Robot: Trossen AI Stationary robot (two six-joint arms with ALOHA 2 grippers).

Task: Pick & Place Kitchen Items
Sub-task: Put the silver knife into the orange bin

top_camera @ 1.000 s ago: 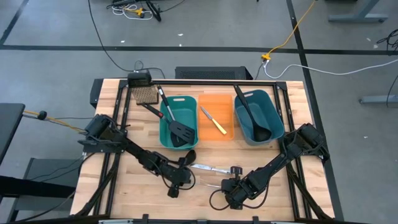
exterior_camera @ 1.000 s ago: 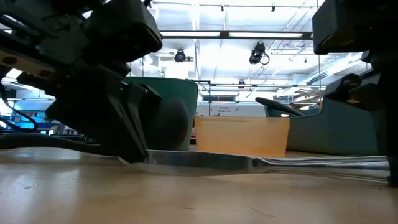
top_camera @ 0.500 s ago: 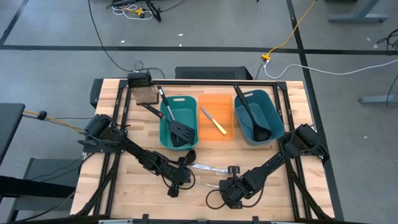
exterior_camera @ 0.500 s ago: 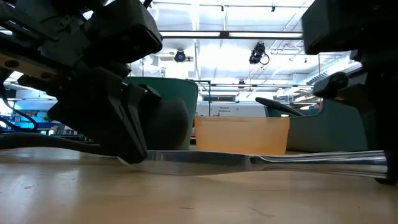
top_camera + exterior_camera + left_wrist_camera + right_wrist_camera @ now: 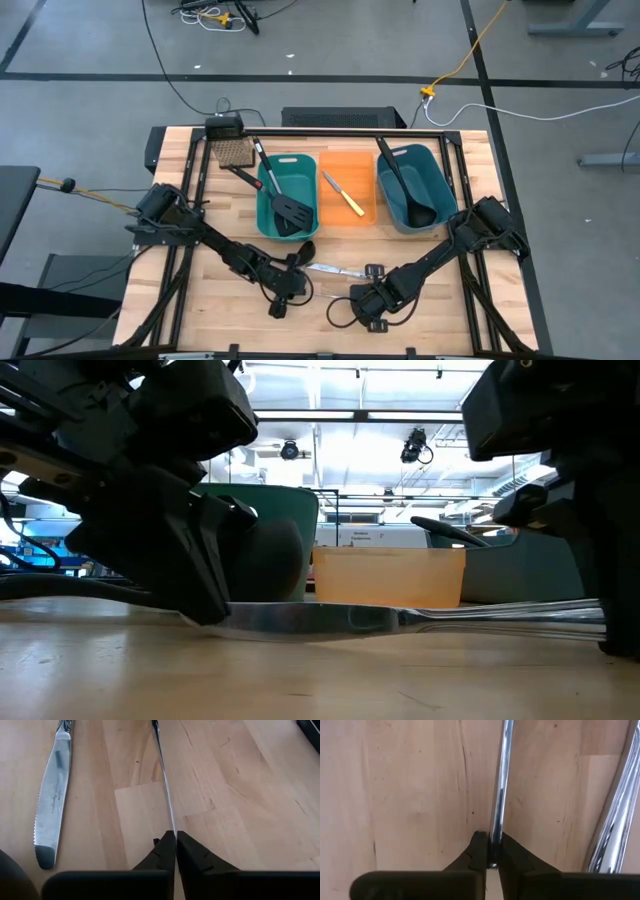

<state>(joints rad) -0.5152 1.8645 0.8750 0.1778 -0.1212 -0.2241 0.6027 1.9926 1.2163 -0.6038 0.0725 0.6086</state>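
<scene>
You are at the pick step, with both end effectors low on the near middle of the tabletop (image 5: 200,290). The left end effector (image 5: 297,285) is pinched on the thin edge of a silver table knife (image 5: 163,780) that runs away from it across the wood. The right end effector (image 5: 362,300) is closed on the handle end of the same table knife (image 5: 500,780). In the low view, silver cutlery (image 5: 400,620) lies flat between the two arms, not yet lifted.

A second, serrated table knife (image 5: 52,805) lies loose just beside the left arm's knife.

The yellow-handled knife (image 5: 343,193) already lies in the orange bin (image 5: 347,215), a black ladle (image 5: 402,180) in the right teal bin (image 5: 440,185), and a slotted spatula (image 5: 280,200) in the left teal bin (image 5: 268,225).

Your next move probably calls for letting go with the left arm and moving it clear, checking that the knife stays gripped in the right, before carrying toward a far bin, likely the orange one. Keep the arms from crossing.
</scene>
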